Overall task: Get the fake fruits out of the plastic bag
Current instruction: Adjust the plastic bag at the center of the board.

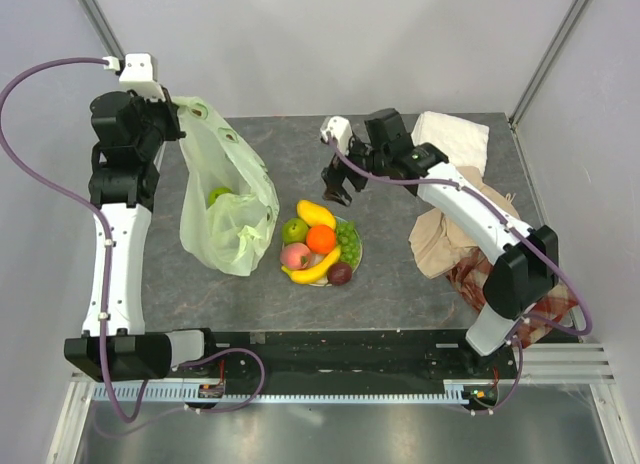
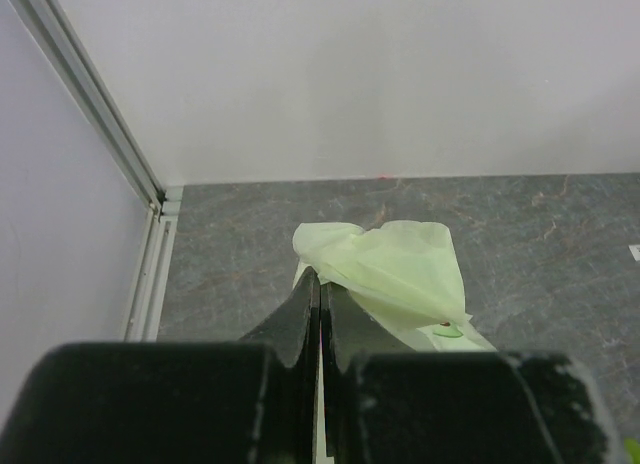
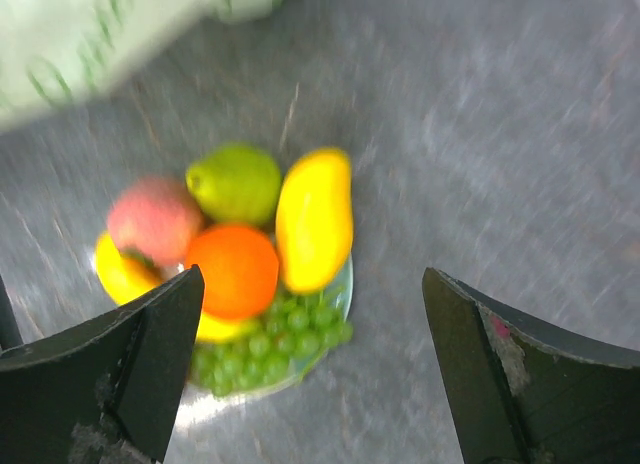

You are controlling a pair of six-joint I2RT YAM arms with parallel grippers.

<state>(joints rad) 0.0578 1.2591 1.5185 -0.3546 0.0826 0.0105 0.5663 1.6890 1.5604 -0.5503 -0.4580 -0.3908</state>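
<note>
Progress looks near done: most fake fruits (image 1: 320, 242) sit on plate (image 3: 344, 282) mid-frame on desk (image 1: 400, 284), one green apple (image 1: 218, 195) remains in plastic bag (image 1: 240, 234) upper left, its top pinched tight by left fingers (image 2: 300, 319), right fingers (image 3: 150, 344) wide apart, empty.

A green apple (image 1: 218, 195) shows only dimly through the plastic bag (image 1: 235, 234). The right wrist view is smeared; there the banana (image 3: 117, 271) sits half hidden behind the orange (image 3: 232, 271) and a finger of the right gripper (image 3: 312, 274). The right arm (image 1: 470, 209) covers part of the plaid cloth (image 1: 468, 276).
</note>
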